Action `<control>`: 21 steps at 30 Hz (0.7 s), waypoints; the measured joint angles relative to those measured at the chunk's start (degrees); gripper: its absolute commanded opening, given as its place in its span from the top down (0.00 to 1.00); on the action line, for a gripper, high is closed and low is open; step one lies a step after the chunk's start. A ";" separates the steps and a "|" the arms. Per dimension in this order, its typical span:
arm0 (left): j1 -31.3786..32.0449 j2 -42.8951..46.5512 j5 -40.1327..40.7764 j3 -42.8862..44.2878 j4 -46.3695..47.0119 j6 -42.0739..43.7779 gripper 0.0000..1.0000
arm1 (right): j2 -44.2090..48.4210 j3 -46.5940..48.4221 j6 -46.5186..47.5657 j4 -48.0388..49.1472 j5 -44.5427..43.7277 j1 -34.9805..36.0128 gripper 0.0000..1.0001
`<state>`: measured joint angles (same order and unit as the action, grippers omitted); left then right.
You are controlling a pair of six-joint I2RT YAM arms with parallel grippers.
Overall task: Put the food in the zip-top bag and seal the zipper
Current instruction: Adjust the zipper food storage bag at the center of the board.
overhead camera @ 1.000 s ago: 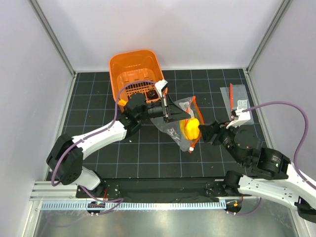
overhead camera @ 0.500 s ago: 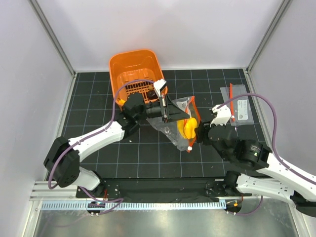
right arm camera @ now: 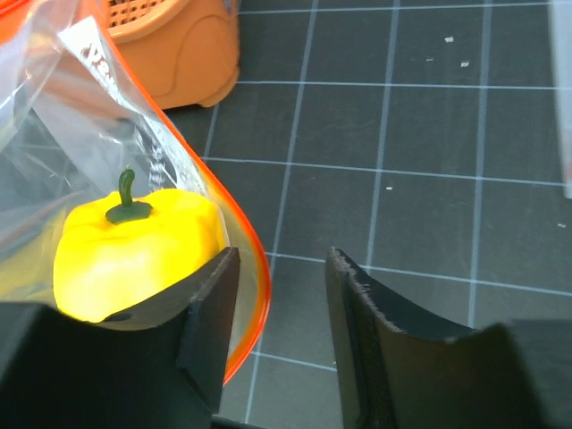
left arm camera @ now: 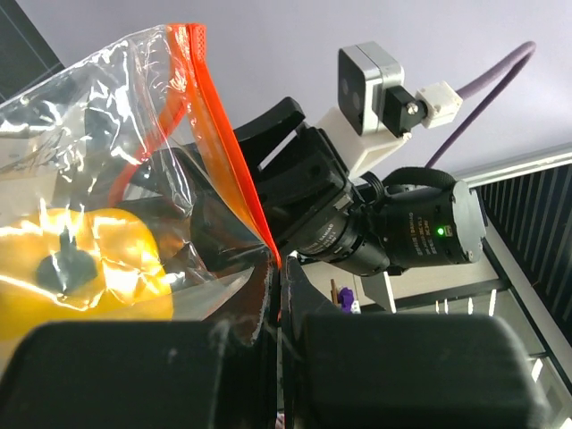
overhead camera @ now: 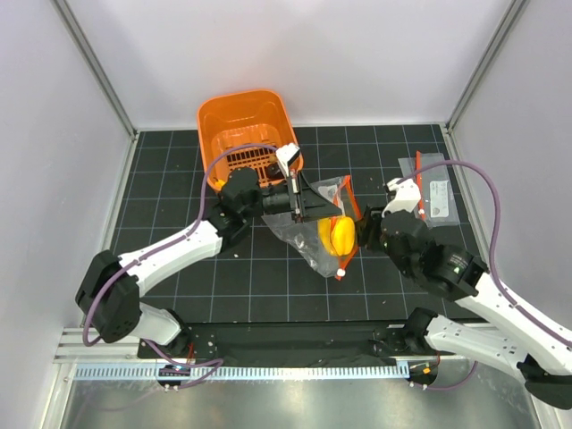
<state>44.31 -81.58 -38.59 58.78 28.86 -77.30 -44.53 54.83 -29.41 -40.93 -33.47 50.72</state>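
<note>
The zip-top bag point(overhead camera: 313, 225) hangs clear and crumpled above the mat, with a yellow toy pepper point(overhead camera: 335, 235) inside it. My left gripper point(overhead camera: 304, 201) is shut on the bag's upper edge, pinching the red-orange zipper point(left arm camera: 223, 152) at its fingertips point(left arm camera: 268, 277). The pepper point(left arm camera: 89, 268) shows through the plastic beside those jaws. My right gripper point(overhead camera: 362, 231) is open at the bag's right edge. In the right wrist view the curved zipper point(right arm camera: 255, 259) runs between its fingers point(right arm camera: 214, 304), and the pepper point(right arm camera: 134, 250) lies behind the left one. A white slider point(overhead camera: 340, 271) hangs at the strip's low end.
An orange basket point(overhead camera: 234, 121) stands at the back left, just behind my left arm, and shows as the basket point(right arm camera: 179, 45) in the right wrist view. A narrow clear pouch with a white label point(overhead camera: 433, 188) lies flat at the back right on the black gridded mat point(overhead camera: 179, 179).
My right gripper has come left and forward to the bag's zipper edge, and its jaws have narrowed. The bag and pepper have shifted slightly left.
</note>
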 measured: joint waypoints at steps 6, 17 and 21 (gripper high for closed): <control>-0.09 0.92 -0.02 0.00 -0.48 0.39 1.00 | -2.16 -1.27 0.48 4.04 10.21 -4.44 0.94; -2.16 2.47 -0.37 0.02 -4.09 3.02 0.98 | -4.57 0.94 -1.11 1.40 17.25 -6.34 0.99; -2.73 2.45 0.26 2.56 -14.36 9.35 0.96 | -6.19 6.08 -0.72 -3.54 9.81 -6.34 0.99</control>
<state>41.58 -79.13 -38.33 61.34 14.50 -67.94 -50.72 60.90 -30.13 -44.47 -23.66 44.38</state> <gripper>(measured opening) 0.034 0.034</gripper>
